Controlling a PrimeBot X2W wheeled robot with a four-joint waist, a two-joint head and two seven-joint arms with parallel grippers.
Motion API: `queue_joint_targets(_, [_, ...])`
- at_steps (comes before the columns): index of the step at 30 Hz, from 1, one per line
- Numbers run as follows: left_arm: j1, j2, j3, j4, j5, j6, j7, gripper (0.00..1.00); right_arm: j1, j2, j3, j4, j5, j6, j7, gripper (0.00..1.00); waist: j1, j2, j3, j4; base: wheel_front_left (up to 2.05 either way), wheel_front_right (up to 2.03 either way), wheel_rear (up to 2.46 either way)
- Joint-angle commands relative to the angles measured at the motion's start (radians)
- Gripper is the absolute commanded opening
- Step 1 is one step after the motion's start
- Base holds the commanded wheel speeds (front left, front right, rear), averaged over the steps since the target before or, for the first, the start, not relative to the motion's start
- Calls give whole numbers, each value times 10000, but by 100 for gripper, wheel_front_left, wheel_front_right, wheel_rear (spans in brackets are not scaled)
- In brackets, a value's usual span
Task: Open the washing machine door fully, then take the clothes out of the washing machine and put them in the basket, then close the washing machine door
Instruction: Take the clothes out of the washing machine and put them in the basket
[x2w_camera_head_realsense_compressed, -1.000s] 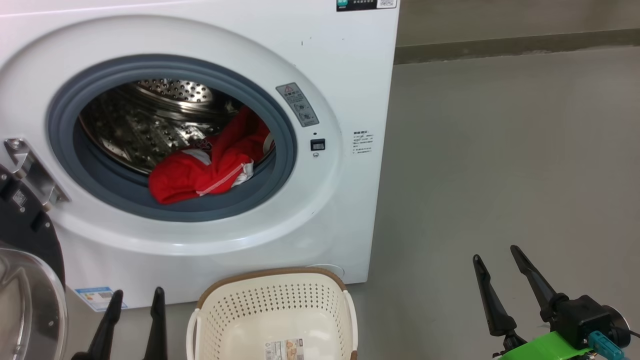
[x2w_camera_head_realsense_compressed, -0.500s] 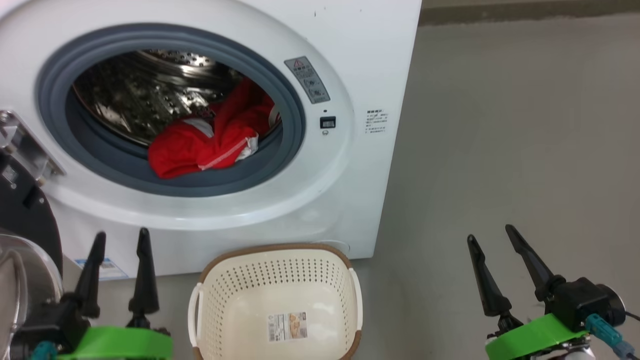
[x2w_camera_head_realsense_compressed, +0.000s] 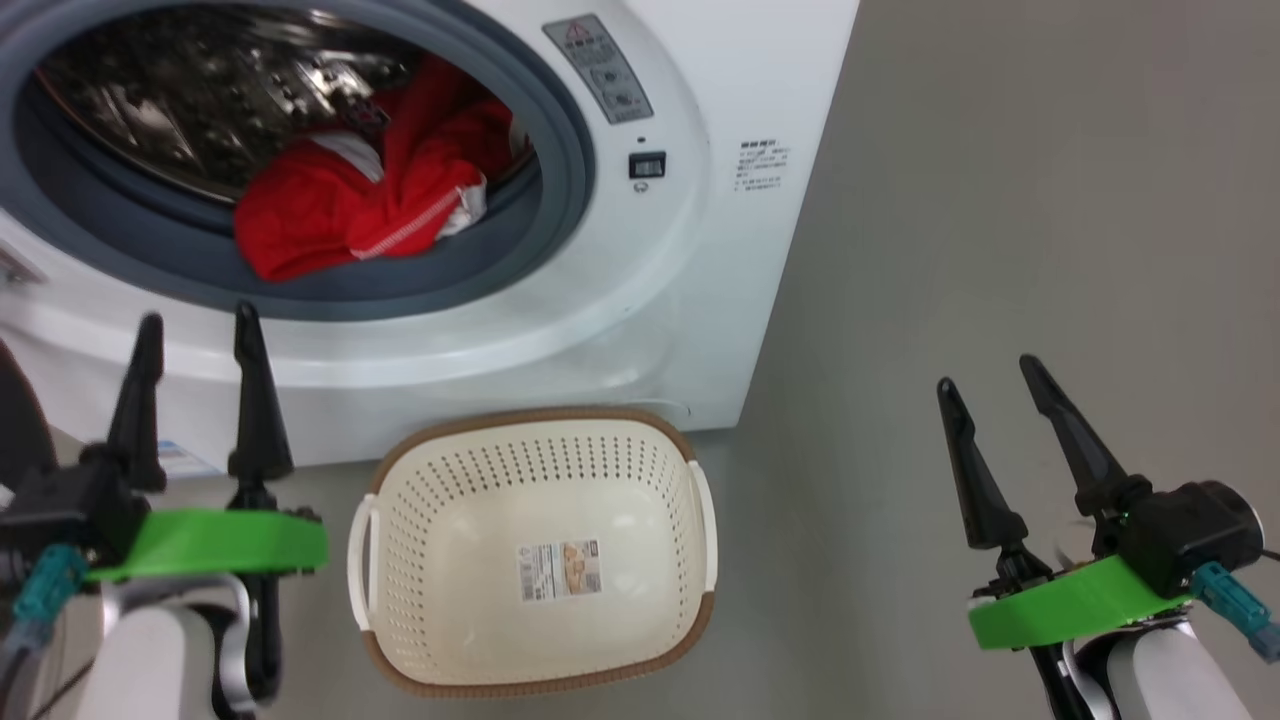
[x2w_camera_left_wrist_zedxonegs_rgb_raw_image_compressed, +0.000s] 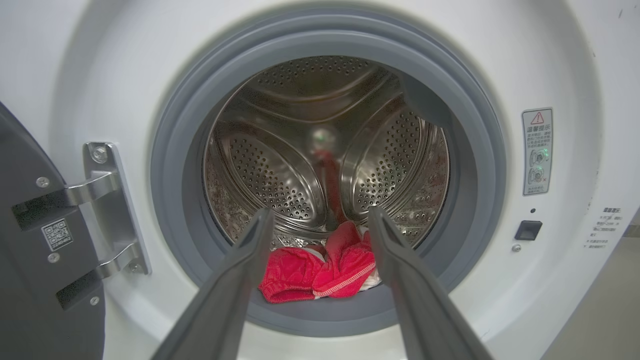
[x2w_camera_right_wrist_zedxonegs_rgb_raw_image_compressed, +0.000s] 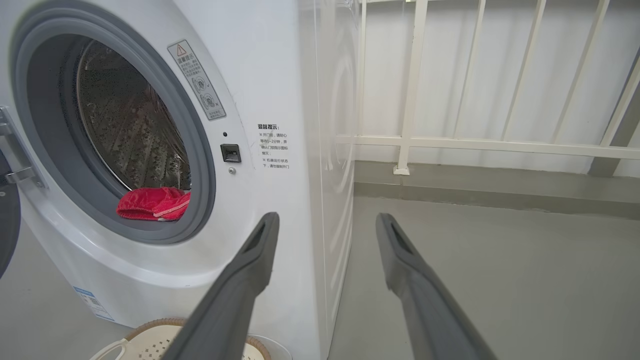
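So the biggest thing here is the washing machine (x2w_camera_head_realsense_compressed: 700, 300), a white front-loader parked on a grey floor (x2w_camera_head_realsense_compressed: 1000, 200), with a white railing (x2w_camera_right_wrist_zedxonegs_rgb_raw_image_compressed: 410, 90) off behind it in the right wrist view. The washing machine door (x2w_camera_left_wrist_zedxonegs_rgb_raw_image_compressed: 35, 300) is swung open to the machine's left on its metal hinge (x2w_camera_left_wrist_zedxonegs_rgb_raw_image_compressed: 107, 210), dark inner side showing in the left wrist view, so the opening is wide open to look into.

Inside the grey rubber ring (x2w_camera_left_wrist_zedxonegs_rgb_raw_image_compressed: 475, 165) there's the perforated steel drum (x2w_camera_left_wrist_zedxonegs_rgb_raw_image_compressed: 280, 170), and the clothes (x2w_camera_head_realsense_compressed: 330, 205) sit right at the front bottom of it. It's a bright red bundle with bits of white and a thin striped trim, slumped forward so its edge lies on the lower part of the ring.

The basket (x2w_camera_head_realsense_compressed: 420, 480) sits on the floor just in front of the machine, below the opening and a bit to the right. Cream perforated sides, brown rim, white handles, and what's in it is a sticker (x2w_camera_head_realsense_compressed: 558, 570) on the bottom.

The left end effector (x2w_camera_head_realsense_compressed: 197, 318) hangs in front of the machine's lower front, left of the basket, fingers spread apart and gripping nothing; through its wrist camera the red bundle shows between the fingers, further back. The right end effector (x2w_camera_head_realsense_compressed: 987, 373) is well off to the right over bare floor, also released with nothing in it.
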Motion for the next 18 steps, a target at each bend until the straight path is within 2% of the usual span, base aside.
queue_joint_targets(1, [-507, 278, 353, -107, 133, 118, -114, 100, -336, -54, 206, -339, -136, 63, -63, 100, 0, 0, 585, -165, 0, 0, 0])
queue_joint_targets(6, [-1449, 395, 241, 415, 225, 169, -56, 100, -544, -35, 210, -517, -86, 63, -63, 100, 0, 0, 1119, -192, 0, 0, 0])
queue_joint_targets(11, [-2505, 527, 73, 1093, 225, 43, 48, 100, -762, -4, 214, -629, 24, 63, -63, 100, 0, 0, 1668, -175, 0, 0, 0])
queue_joint_targets(18, [-3703, 935, -231, 2248, 649, 73, 223, 100, -1012, 26, 460, -671, 132, 63, -63, 100, 0, 0, 2197, -341, 0, 0, 0])
